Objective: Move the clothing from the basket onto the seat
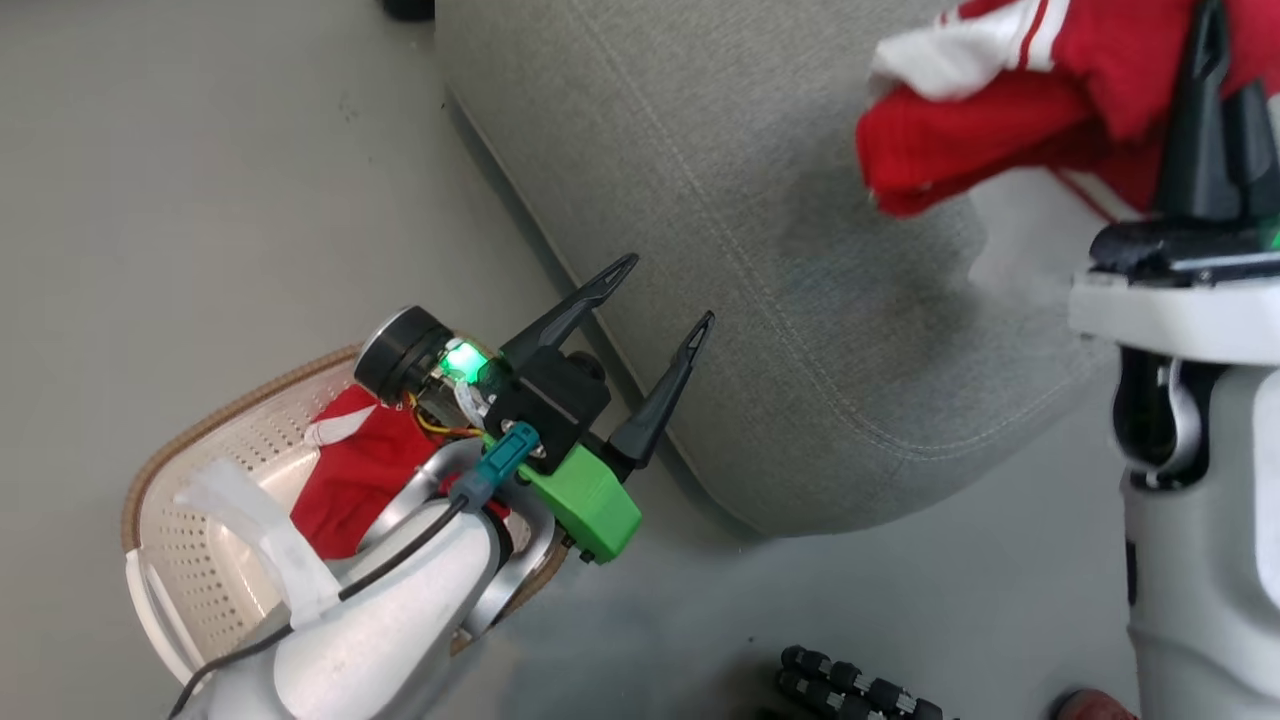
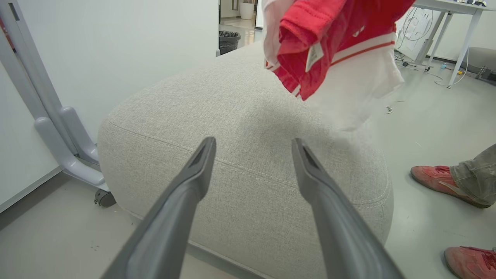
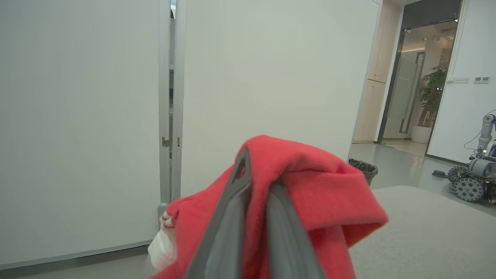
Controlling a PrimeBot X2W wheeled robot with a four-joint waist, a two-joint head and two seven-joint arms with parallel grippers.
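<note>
Head view: our right gripper (image 1: 1232,50) is closed on a red garment (image 1: 1000,120) above the seat (image 1: 760,200); our left gripper (image 1: 669,289) stands open, empty, near the basket (image 1: 200,470), where another garment (image 1: 355,480) lies. Left wrist view: the red garment (image 2: 317,38) seems to hang clear of the seat (image 2: 232,116). Right wrist view: fabric drapes the fingers (image 3: 228,217), so we should lower before opening.

The seat (image 1: 720,250) top lies bare under the dangling red clothing (image 1: 1000,120), free to reach. The arm behind the left gripper (image 1: 669,289) crosses over the basket (image 1: 210,480), blocking that side of its mouth.
</note>
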